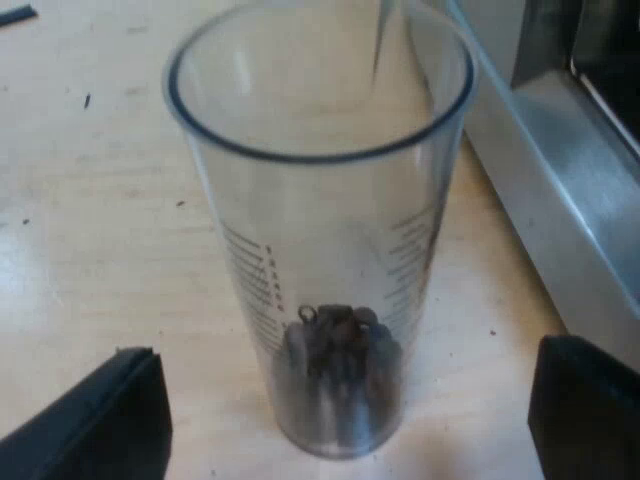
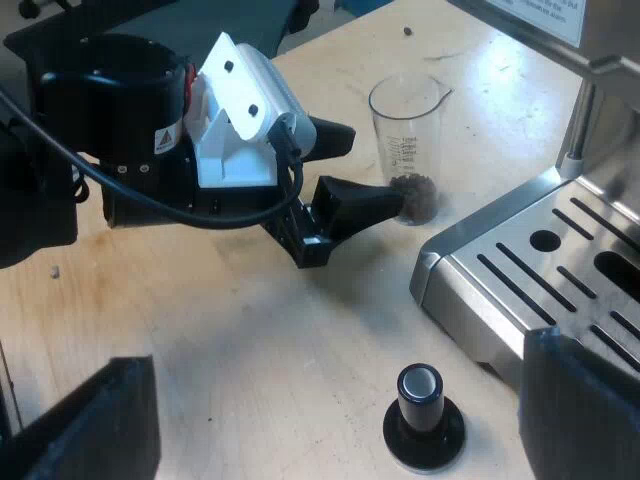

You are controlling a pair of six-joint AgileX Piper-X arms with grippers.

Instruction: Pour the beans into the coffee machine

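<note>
One measuring glass (image 1: 320,250) stands upright on the desk (image 2: 250,340), near a corner of the one espresso machine (image 2: 520,270). A small heap of beans (image 1: 340,350) lies at its bottom. My left gripper (image 1: 350,415) is spread wide, with the glass ahead of its fingertips and a gap on either side (bare desk beyond). One black-knobbed tamper (image 2: 424,415) stands below my right gripper (image 2: 340,420), which is likewise spread and holds nothing.

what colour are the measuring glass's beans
The beans are dark brown, clearest in right wrist view.
</note>
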